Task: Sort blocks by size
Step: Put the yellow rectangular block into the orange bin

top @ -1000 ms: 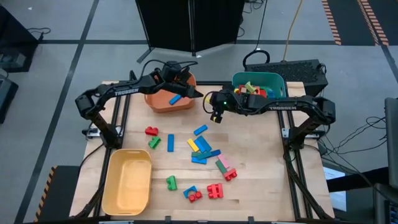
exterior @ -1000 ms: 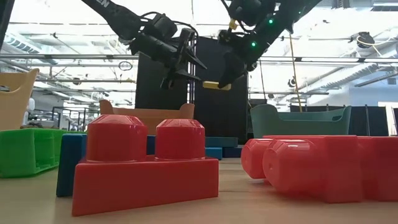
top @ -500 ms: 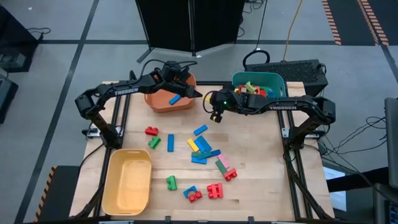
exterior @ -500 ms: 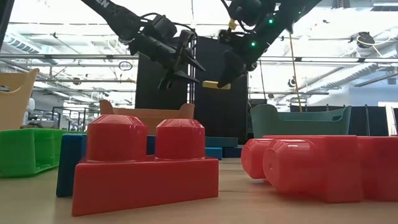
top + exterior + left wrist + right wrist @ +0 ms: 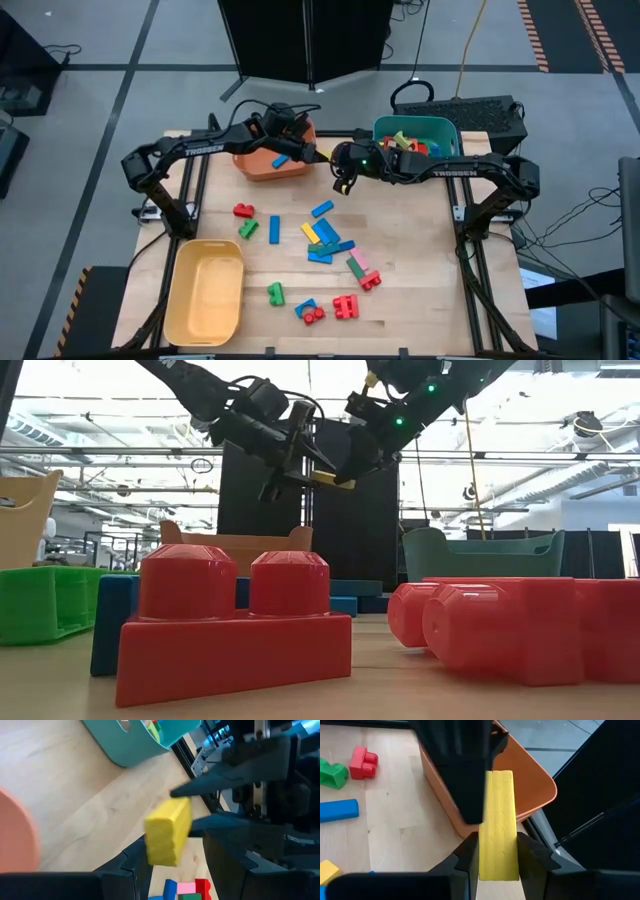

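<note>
We see the right gripper [image 5: 497, 851] clamped on a yellow block [image 5: 498, 825] aloft by the orange bin's [image 5: 262, 166] rim, the left gripper's [image 5: 303, 152] fingers apart around its far end.

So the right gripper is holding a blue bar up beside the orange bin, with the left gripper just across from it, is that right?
Not quite: the bar is yellow, not blue, as the right wrist view shows. The rest holds: the right gripper is shut on it beside the orange bin, with the left gripper just across from it.
</note>
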{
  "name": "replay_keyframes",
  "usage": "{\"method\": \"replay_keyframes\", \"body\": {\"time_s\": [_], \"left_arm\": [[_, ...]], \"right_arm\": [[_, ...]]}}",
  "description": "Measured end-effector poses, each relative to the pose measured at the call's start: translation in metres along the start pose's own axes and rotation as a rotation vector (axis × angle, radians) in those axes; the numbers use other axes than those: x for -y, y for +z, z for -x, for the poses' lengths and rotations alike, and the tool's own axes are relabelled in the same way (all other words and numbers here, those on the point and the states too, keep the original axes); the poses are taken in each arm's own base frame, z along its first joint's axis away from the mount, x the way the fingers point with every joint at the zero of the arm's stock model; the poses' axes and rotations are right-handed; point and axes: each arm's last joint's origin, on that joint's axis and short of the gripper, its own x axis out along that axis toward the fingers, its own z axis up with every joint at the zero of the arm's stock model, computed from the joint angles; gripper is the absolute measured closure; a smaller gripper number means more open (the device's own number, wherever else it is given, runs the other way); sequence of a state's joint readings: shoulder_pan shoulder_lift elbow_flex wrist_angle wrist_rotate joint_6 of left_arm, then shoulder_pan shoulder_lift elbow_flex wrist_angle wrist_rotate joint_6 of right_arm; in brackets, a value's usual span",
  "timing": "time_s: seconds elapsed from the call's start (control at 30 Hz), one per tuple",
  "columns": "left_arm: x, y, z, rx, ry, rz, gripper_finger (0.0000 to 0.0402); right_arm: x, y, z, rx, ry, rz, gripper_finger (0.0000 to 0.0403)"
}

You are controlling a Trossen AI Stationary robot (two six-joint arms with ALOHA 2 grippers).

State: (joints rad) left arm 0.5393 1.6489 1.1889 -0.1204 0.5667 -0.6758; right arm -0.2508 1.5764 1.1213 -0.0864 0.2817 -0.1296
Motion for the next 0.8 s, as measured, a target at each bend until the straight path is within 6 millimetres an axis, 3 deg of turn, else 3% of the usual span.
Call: {"method": "replay_keyframes", "body": {"time_s": [0.13,0.63,0.8], "left_arm": [[0.0022,-0.0009,-0.0016,0.003,-0.007,-0.009,0.0248],[0.0023,0.0025,-0.0008,0.038,-0.007,-0.005,0.0349],[-0.0009,0.0056,0.0017,0.056,0.004,-0.001,0.0369]], "right_arm": [[0.0000,0.0003,0.0001,0.002,0.000,0.012,0.0312],[-0.0045,0.0010,0.0019,0.002,0.003,0.023,0.0311],[-0.0040,0.0010,0.0018,0.001,-0.005,-0.031,0.0286]]}}
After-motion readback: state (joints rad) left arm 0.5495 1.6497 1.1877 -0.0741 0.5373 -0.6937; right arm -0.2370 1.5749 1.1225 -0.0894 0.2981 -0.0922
